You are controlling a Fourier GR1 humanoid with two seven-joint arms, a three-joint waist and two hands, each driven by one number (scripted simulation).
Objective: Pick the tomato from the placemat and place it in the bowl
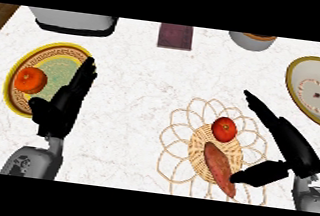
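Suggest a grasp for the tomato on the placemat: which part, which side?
Take the tomato around its round middle, coming from above and the right with the right hand, which is open beside it. The sweet potato lies close below on the woven placemat, so the fingers should probably avoid that side.

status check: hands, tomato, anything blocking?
Both hands open: left hand by the plate, right hand beside the placemat. Tomato on placemat, ungrasped. Sweet potato lies next to it. Bowl far right.

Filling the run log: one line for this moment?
red tomato on woven wicker placemat, ungrasped | right robot hand open beside it | left robot hand open | cream bowl holds nothing
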